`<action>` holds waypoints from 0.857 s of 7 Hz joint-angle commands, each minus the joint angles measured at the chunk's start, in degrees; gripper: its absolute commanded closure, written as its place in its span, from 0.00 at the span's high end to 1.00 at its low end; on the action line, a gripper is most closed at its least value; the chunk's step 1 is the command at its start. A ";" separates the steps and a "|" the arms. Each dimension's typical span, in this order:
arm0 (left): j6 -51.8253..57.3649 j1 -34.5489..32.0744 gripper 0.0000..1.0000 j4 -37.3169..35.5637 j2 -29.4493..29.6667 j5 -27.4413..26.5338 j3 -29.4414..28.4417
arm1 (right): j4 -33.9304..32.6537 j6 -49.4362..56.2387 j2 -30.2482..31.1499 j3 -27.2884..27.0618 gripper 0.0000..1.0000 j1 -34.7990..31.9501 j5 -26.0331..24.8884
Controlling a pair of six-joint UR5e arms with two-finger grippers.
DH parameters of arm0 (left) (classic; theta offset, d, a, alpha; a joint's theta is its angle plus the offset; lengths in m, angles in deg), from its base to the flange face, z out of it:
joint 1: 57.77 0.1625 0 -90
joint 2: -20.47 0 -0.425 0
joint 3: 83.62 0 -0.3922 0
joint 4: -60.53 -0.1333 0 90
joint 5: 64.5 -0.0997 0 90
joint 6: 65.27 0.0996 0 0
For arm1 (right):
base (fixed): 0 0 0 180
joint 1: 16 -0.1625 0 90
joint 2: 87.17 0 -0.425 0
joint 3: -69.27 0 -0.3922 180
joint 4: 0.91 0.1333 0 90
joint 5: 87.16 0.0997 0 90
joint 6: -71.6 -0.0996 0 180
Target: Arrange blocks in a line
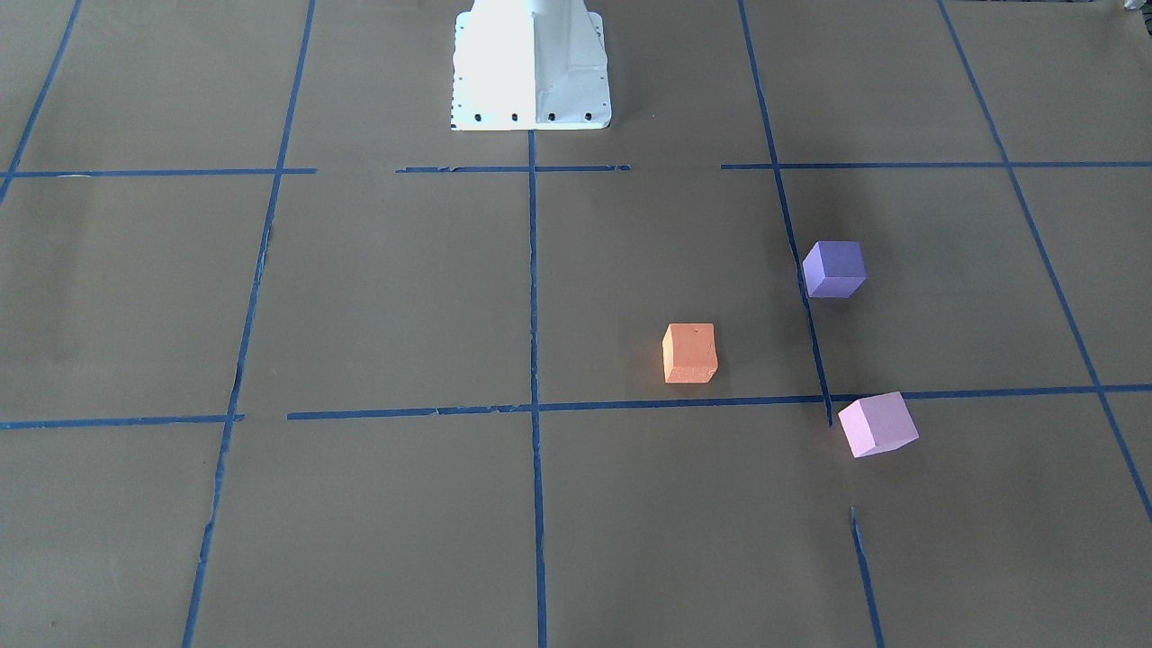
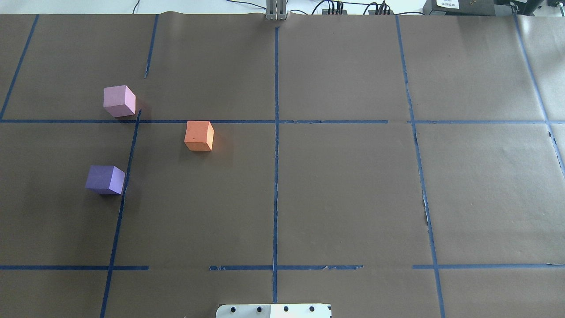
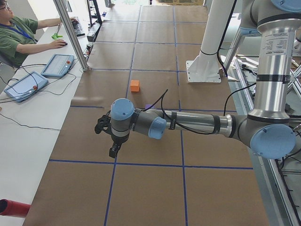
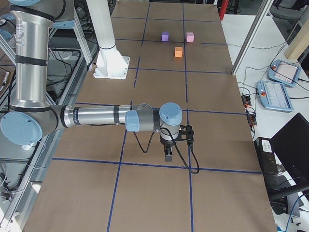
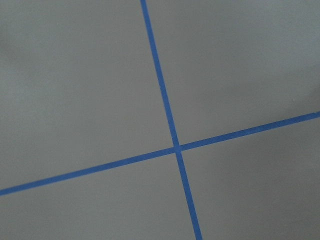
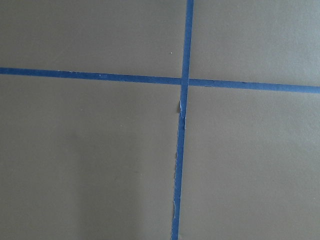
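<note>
Three cubes lie apart on the brown paper on my left half of the table. The orange block (image 2: 199,135) (image 1: 690,353) is nearest the centre line. The dark purple block (image 2: 105,179) (image 1: 834,268) lies closer to my base. The pink block (image 2: 119,101) (image 1: 877,424) lies farther out. My left gripper (image 3: 113,150) shows only in the exterior left view, high over the paper, well short of the blocks. My right gripper (image 4: 168,154) shows only in the exterior right view, far from the blocks (image 4: 178,52). I cannot tell whether either is open or shut. Both wrist views show only paper and blue tape.
Blue tape lines (image 2: 276,154) divide the paper into squares. My white base pedestal (image 1: 531,67) stands at the table's middle edge. An operator (image 3: 14,33) sits at a side desk with tablets (image 3: 57,65). A metal post (image 3: 70,33) stands at the far edge. A red object (image 3: 11,208) lies on the desk.
</note>
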 commanded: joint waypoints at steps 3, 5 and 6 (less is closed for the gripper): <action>-0.90 2.61 1.00 1.18 4.03 0.10 -0.97 | 0.00 0.00 0.00 0.00 1.00 0.00 0.00; -0.63 2.61 1.00 1.36 4.74 0.35 -3.32 | 0.00 0.00 0.00 0.00 1.00 0.00 0.09; -0.63 3.13 1.00 1.45 4.83 0.36 -3.61 | 0.00 0.00 0.00 0.00 1.00 0.00 0.00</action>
